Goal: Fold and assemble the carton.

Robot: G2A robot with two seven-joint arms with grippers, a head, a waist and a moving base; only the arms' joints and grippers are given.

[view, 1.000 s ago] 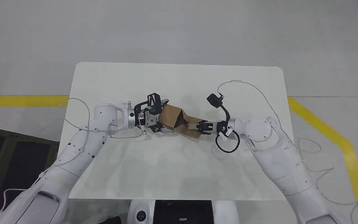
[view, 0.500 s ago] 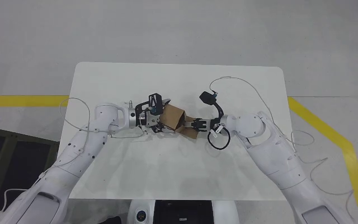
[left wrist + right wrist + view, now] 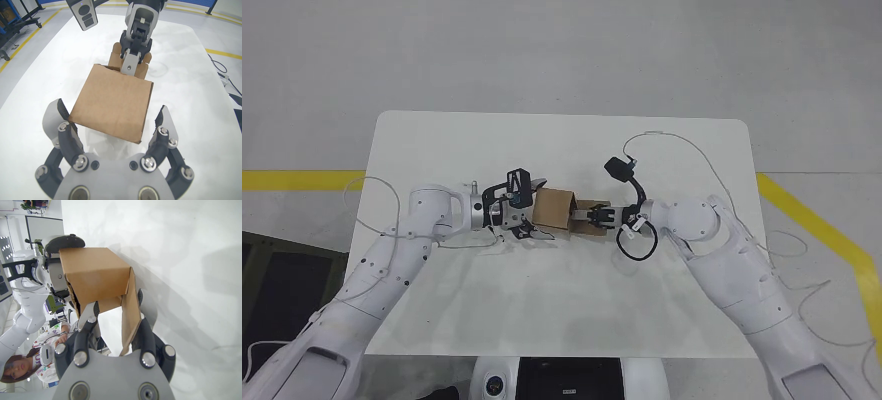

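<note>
Presently, left gripper (image 3: 110, 109) is spread around the carton (image 3: 94, 266), right gripper (image 3: 117, 302) around its flap (image 3: 130, 313). The flap should be folded squarely.

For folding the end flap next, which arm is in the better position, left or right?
Right, probably. The right gripper has the end flap of the carton between its open jaws. The left gripper stands open at the opposite end, away from that flap, better suited to bracing.
</note>
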